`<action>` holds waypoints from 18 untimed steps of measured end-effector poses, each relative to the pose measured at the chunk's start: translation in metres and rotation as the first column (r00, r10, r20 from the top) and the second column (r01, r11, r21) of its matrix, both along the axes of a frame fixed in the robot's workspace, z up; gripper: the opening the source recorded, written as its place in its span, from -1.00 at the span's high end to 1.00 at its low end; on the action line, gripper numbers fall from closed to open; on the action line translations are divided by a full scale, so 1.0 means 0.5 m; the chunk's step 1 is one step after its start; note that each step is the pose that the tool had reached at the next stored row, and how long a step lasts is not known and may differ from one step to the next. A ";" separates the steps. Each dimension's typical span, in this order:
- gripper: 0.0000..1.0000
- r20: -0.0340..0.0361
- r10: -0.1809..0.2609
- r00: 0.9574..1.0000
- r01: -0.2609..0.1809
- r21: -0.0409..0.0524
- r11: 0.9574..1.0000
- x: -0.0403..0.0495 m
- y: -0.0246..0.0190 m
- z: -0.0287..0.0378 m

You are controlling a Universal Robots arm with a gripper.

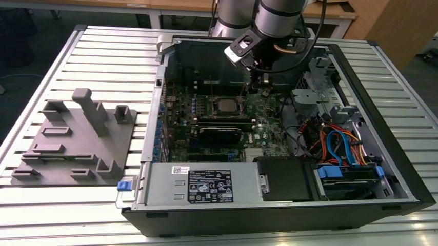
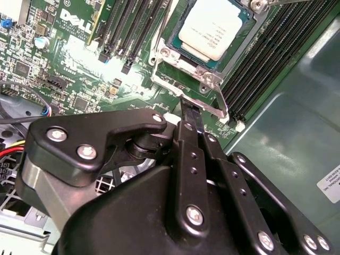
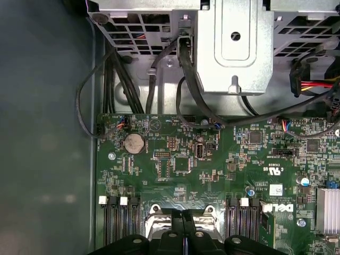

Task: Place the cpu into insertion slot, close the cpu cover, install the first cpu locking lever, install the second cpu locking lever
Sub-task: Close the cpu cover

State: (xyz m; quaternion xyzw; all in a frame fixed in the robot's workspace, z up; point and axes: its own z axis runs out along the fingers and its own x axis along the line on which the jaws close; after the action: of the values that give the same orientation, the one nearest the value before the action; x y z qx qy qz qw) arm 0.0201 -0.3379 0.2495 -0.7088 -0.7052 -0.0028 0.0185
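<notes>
The cpu [image 2: 212, 29], with its dull silver top, sits in the insertion slot [image 1: 222, 105] on the green motherboard. The silvery cpu cover [image 2: 211, 98] lies flat around it as a frame, and the chip shows through its cut-out. My gripper [image 2: 187, 109] hangs just above the board, its black fingers pressed together with nothing between them. The tip is close beside the cover's near edge. In the first wrist view the gripper [image 3: 184, 215] shows between two silvery socket tabs. In the exterior view the gripper [image 1: 255, 92] is just to the right of the socket.
Long black memory slots [image 2: 265, 58] flank the socket. The case wall [image 2: 297, 122] is close by. A metal drive cage [image 3: 234, 48] and black cables [image 3: 159, 69] lie past the board. A grey fixture block [image 1: 75, 138] stands on the exterior view's left, and a power supply [image 1: 198, 187] sits at the front.
</notes>
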 end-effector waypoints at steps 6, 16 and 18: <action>0.80 0.000 0.000 1.000 0.000 0.000 1.000 -0.002 0.0000 0.000; 0.80 0.000 0.000 1.000 0.000 0.000 1.000 -0.011 0.0000 -0.001; 0.80 0.000 0.000 1.000 0.000 0.000 1.000 -0.012 0.0000 -0.001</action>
State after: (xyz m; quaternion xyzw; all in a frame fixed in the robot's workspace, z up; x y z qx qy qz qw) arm 0.0143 -0.3379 0.2488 -0.7088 -0.7052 -0.0028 0.0185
